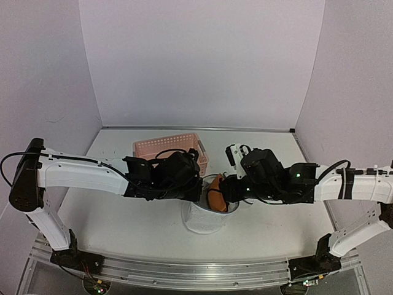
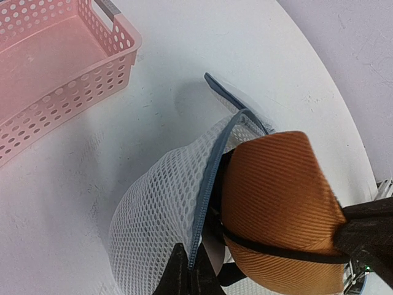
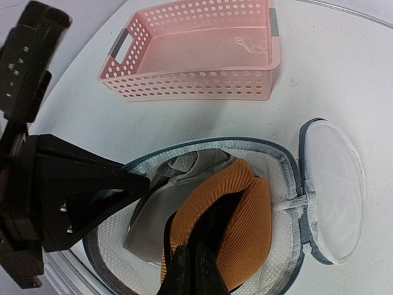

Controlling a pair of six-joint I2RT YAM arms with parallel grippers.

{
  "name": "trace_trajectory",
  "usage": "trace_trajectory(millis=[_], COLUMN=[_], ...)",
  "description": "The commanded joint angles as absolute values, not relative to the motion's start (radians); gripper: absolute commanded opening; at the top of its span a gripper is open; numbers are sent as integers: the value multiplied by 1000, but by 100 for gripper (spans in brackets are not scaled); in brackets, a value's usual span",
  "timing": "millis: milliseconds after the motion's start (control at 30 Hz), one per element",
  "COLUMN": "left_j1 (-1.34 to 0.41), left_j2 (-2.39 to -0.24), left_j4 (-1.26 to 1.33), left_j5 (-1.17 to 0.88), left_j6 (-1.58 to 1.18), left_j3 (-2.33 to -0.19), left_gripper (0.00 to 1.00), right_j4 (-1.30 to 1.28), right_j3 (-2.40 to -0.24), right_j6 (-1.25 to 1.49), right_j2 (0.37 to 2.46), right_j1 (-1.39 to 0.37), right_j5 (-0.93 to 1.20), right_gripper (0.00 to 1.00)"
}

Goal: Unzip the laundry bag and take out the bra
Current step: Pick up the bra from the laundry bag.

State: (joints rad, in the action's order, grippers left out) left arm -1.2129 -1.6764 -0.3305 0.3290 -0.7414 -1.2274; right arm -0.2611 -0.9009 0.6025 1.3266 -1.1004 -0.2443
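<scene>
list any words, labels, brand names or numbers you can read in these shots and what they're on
Nothing here can be read as text.
Small white marks on the black housing on the left arm, seen from the right wrist: too blurred to read.
Pink basket, laundry bag, bra: no print or tag visible.

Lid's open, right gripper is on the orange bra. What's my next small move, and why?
Probably lift the right gripper straight up a little. It is shut on the bra, which sits partly inside the laundry bag with the lid flopped aside, and the left gripper pins the zip rim, so the bag should stay down.
</scene>
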Motion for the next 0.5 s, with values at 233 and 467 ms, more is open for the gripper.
trace_trajectory(millis=[233, 467], left_j1=[-1221, -1221], left_j2=[-1654, -1652], left_j4=[-288, -287], left_j5=[335, 336], left_j6=[-753, -773], left_j3=[-1222, -1199], left_gripper=[0, 0], right_j4=[-261, -277], right_j3=[-970, -1078], right_j6=[540, 485], right_j2=[1184, 1184], right_j1=[-1107, -1106], right_j5=[-330, -368], right_gripper=[0, 0])
